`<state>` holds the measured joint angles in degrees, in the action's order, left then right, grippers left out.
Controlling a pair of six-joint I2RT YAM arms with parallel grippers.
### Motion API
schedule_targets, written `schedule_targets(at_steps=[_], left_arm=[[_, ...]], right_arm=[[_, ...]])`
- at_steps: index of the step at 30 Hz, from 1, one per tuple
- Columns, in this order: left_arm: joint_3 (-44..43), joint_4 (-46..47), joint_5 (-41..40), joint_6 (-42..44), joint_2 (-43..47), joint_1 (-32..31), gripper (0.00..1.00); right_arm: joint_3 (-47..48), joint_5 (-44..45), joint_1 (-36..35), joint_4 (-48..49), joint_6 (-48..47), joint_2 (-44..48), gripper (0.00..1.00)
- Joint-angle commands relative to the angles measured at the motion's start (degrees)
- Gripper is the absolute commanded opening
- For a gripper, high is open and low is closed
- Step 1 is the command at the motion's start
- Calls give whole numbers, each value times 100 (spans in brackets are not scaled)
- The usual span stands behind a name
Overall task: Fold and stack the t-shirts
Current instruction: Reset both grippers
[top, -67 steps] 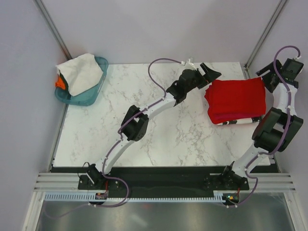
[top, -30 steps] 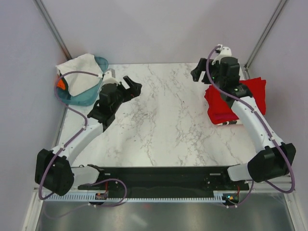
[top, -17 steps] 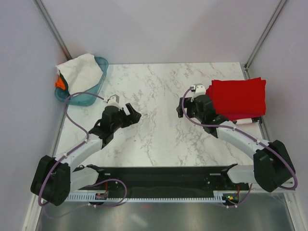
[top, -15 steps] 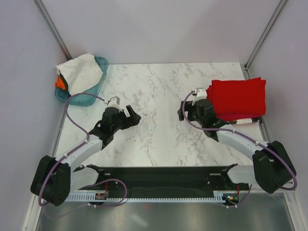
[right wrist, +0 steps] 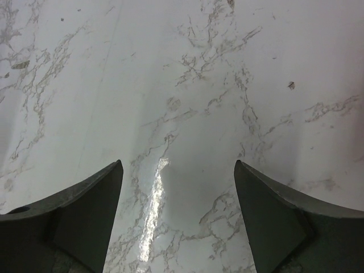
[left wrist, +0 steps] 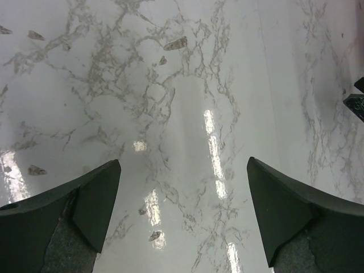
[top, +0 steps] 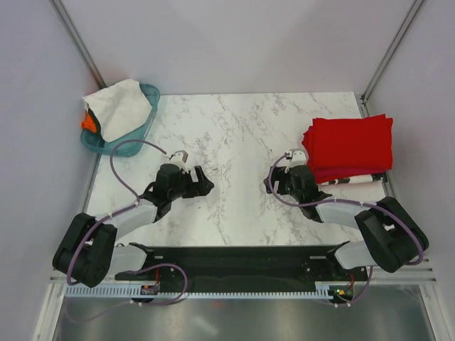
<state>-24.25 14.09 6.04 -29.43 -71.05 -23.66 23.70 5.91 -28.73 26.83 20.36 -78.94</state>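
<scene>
A folded bright red t-shirt (top: 352, 144) lies on top of a stack at the table's right edge. A darker red layer (top: 328, 173) and a white shirt with dark marks (top: 355, 180) show under it. My left gripper (top: 206, 187) is open and empty, low over bare marble at the near left; its fingers (left wrist: 91, 199) frame only tabletop. My right gripper (top: 271, 185) is open and empty, low over the marble just left of the stack; its fingers (right wrist: 267, 210) frame only tabletop.
A teal plastic basket (top: 135, 138) stands at the far left corner, holding a crumpled white cloth (top: 117, 106) over something orange (top: 87, 122). Grey walls and metal posts close the table at back and sides. The arms' bases (top: 234, 270) sit on the near rail.
Both arms have drawn back from the far side and folded down toward the near edge. The right arm has come off the stack; the folded shirts lie as before.
</scene>
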Motion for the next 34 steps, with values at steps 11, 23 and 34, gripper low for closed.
schedule_targets(at_steps=[11, 23, 34], left_arm=[[-289, 333, 100, -62, -374, 2, 100], [-440, -37, 29, -37, -366, 55, 100], [-317, -125, -130, 69, -155, 63, 100]], right_arm=[[-85, -388, -71, 762, 469, -61, 87], [38, -222, -71, 595, 513, -78, 86], [20, -205, -71, 569, 548, -8, 86]])
